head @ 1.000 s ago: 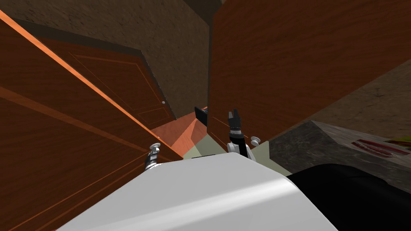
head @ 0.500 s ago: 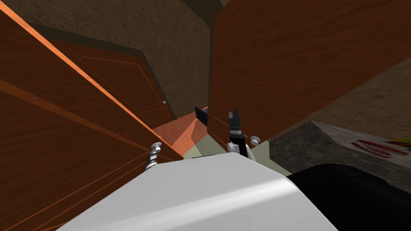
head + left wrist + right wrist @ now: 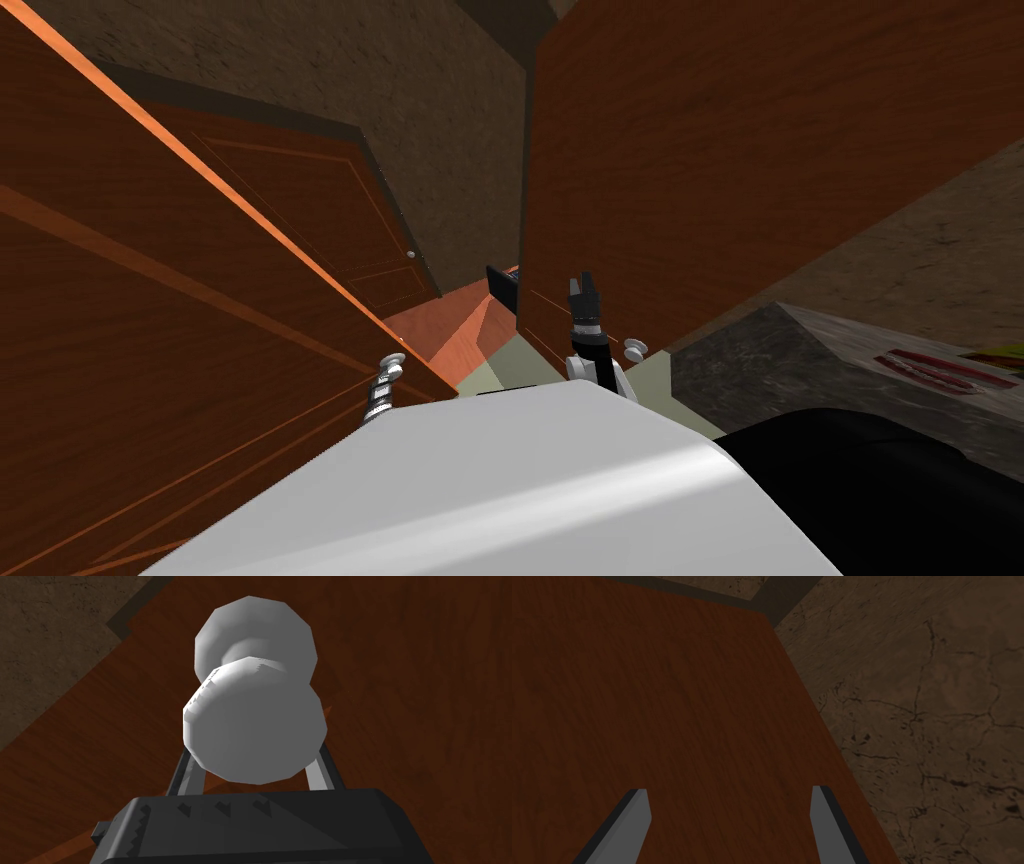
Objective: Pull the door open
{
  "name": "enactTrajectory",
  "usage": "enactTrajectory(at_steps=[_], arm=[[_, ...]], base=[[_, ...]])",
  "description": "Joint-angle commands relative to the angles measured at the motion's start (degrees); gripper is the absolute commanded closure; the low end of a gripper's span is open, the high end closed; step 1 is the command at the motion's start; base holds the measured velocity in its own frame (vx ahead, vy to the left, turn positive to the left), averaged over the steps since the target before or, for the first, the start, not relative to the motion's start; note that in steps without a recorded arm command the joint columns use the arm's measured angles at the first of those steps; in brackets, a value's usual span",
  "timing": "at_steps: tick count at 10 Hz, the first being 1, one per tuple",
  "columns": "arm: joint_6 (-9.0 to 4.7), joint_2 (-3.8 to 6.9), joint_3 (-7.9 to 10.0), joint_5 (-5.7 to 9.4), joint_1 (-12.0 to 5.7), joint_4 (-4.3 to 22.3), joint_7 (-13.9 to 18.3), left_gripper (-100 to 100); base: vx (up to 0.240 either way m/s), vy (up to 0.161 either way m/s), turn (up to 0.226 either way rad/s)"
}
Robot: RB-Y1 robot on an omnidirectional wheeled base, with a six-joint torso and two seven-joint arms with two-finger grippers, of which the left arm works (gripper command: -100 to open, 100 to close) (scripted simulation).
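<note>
The rigid, slippery-looking knob (image 3: 255, 726) of the heavy-seeming 9 o'clock door (image 3: 410, 696) is clamped at its sides by the left gripper (image 3: 254, 773); the right gripper (image 3: 729, 798) is spread.

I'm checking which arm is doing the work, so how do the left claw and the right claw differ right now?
The left claw is shut on the pale grey door knob, fingers pressing its sides; the right claw is open, holding nothing. The left claw is at the left brown door; the right claw faces another brown wooden panel. Both have thin light grey fingers.
</note>
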Motion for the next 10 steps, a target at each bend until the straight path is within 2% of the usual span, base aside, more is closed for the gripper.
enactTrajectory(at_steps=[1, 2, 3, 4, 7, 8, 10], arm=[[-0.19, -0.29, -0.86, 0.10, -0.20, 0.1, 1.9, 100], [-0.24, -0.09, -1.50, 0.63, -0.14, 0.0, 4.0, 100], [-0.24, -0.09, -1.50, 0.63, -0.14, 0.0, 4.3, 100], [-0.30, 0.13, -2.18, 1.18, -0.09, -0.1, 6.6, 100], [-0.42, 0.56, -3.56, 2.30, 0.03, -0.4, 11.1, 100], [-0.42, 0.56, -3.56, 2.30, 0.03, -0.4, 11.4, 100], [-0.54, 0.99, -4.93, 3.42, 0.15, -0.6, 15.2, 100]], base=[[-0.015, 0.003, 0.006], [-0.016, 0.002, 0.012], [-0.012, 0.001, -0.003], [-0.019, 0.002, 0.014], [-0.022, 0.003, 0.009], [-0.015, -0.001, 0.015], [-0.023, 0.000, 0.013]])
